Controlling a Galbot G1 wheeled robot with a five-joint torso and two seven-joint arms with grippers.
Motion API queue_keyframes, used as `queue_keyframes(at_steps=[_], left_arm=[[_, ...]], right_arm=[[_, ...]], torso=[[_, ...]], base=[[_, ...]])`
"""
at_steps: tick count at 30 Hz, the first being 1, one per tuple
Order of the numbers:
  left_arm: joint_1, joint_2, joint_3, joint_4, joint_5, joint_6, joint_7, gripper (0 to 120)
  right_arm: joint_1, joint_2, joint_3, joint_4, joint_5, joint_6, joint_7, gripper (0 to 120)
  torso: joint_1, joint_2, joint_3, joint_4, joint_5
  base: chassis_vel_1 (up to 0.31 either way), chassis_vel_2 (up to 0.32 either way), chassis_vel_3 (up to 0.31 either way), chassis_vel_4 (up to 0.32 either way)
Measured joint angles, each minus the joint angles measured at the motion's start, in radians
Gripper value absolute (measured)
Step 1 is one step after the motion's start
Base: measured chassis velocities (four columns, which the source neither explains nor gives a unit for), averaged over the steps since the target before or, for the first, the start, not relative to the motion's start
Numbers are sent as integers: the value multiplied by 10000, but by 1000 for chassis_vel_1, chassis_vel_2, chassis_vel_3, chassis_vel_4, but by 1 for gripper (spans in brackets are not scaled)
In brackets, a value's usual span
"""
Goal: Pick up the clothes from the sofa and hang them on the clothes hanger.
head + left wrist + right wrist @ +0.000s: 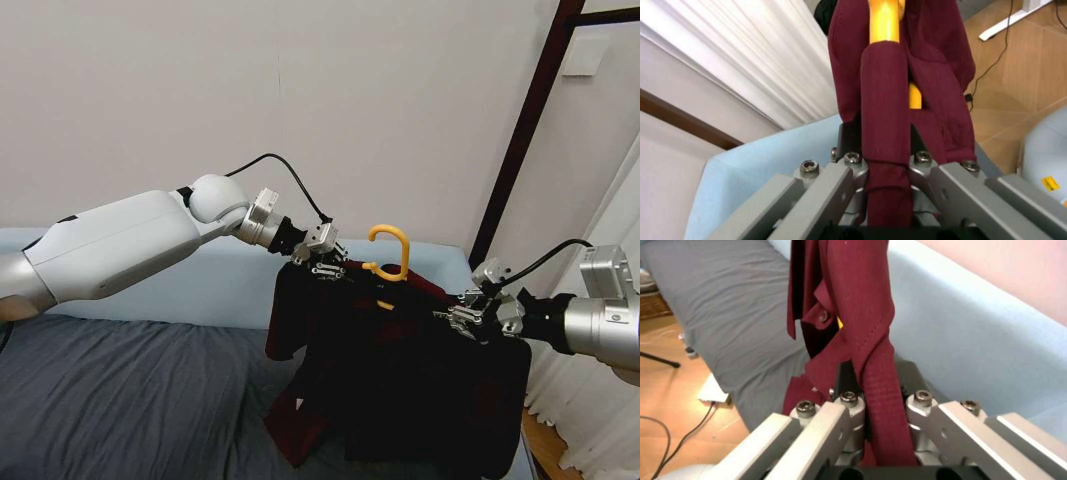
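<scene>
The dark red garment (400, 380) hangs above the grey sofa (120, 400), stretched between both grippers, w/ the yellow hanger (390, 250) inside its neck and the hook sticking up approx. midway between them. The left gripper (322, 255) is at one shoulder, its jaws pinched narrow on a fabric fold that covers the hanger's bar. The right gripper (470, 315) is at the same height, at the other shoulder, also clamped on a fabric strip. The hem seems to touch the seat, but this part is too dark to be sure.
</scene>
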Motion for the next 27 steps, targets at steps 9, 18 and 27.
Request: queue_keyframes(at_steps=[9,18,27], left_arm=[[63,53,-71,21,53,-77,-100,3],[-15,297,-344,14,209,-186,-1072,32],[644,827,-946,-596,306,-239,-1546,65]], right_arm=[[3,111,-105,43,-363,227,-186,4],[8,283,-203,-17,-488,409,134,3],[14,476,-198,213,53,117,1295,3]], torso=[[0,0,0,0,0],[0,-1,0,-1,1],[0,0,0,2,-1]], base=[[0,0,0,0],[0,0,0,0],[0,0,0,0]])
